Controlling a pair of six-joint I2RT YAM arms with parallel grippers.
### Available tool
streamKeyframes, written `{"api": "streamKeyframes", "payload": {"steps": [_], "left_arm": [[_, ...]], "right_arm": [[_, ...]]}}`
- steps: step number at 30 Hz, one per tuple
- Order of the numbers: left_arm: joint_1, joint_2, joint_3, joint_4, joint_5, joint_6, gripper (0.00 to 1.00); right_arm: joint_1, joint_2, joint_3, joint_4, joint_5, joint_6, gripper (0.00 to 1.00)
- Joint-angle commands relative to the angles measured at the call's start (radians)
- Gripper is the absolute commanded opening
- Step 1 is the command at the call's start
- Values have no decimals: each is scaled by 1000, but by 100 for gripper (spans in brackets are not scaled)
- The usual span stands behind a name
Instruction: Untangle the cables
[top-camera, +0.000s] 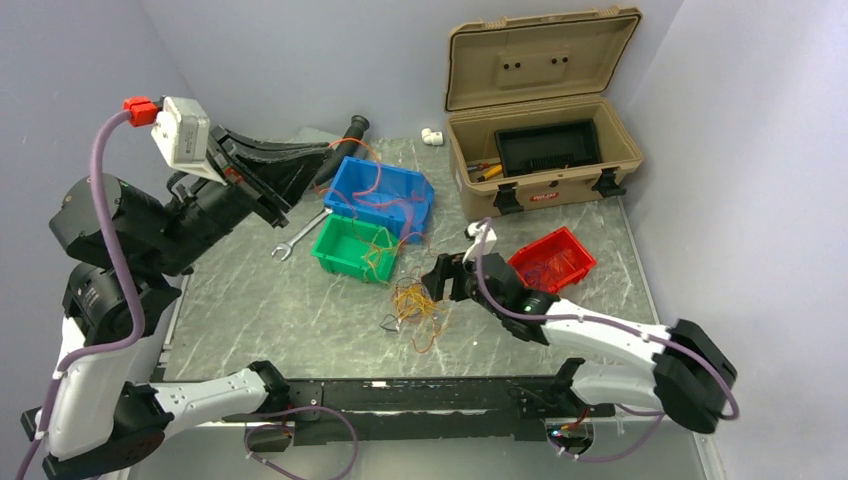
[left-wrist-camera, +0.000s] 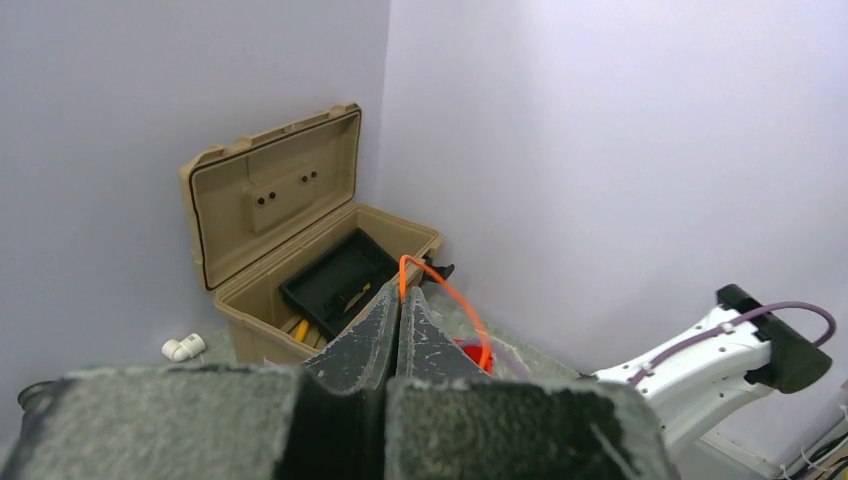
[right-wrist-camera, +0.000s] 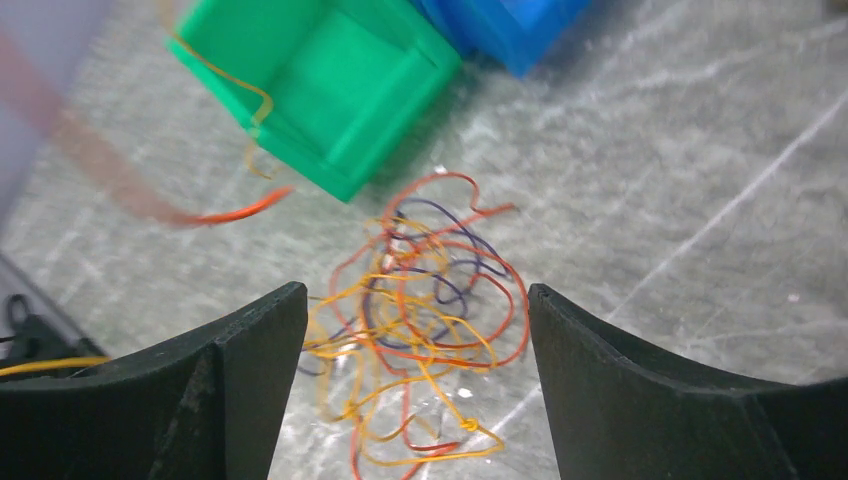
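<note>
The cables lie as a loose tangle (top-camera: 412, 305) of thin orange, yellow, red and purple wires on the table in front of the green bin (top-camera: 352, 248). My right gripper (top-camera: 437, 280) hangs just above the tangle, open and empty. In the right wrist view the tangle (right-wrist-camera: 420, 330) lies between and below the two fingers of the right gripper (right-wrist-camera: 415, 292). My left gripper (top-camera: 332, 150) is raised high at the back left. In the left wrist view the left gripper (left-wrist-camera: 400, 292) is shut on one orange cable (left-wrist-camera: 457, 290), which arcs down to the right.
More wires hang over the blue bin (top-camera: 380, 195) and the green bin. A red bin (top-camera: 552, 260) with wires sits at the right. An open tan toolbox (top-camera: 545, 150) stands at the back right. A wrench (top-camera: 300, 235) lies left of the bins.
</note>
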Motion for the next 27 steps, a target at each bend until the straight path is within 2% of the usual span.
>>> {"api": "streamKeyframes", "payload": {"steps": [1, 5, 10, 16, 21, 27], "left_arm": [[-2, 49, 24, -28, -20, 9, 0], [0, 55, 0, -15, 9, 6, 0], [1, 63, -16, -5, 19, 8, 0], [0, 63, -29, -3, 6, 11, 0], [0, 65, -36, -3, -7, 19, 0], [2, 72, -27, -20, -48, 24, 0]], "right_arm": [[2, -178, -23, 117, -69, -133, 83], [3, -288, -67, 257, -314, -247, 82], [6, -230, 11, 284, -497, -305, 82], [20, -96, 130, 361, -568, -309, 80], [38, 41, 261, 402, -623, -316, 69], [53, 121, 316, 481, -667, -283, 64]]}}
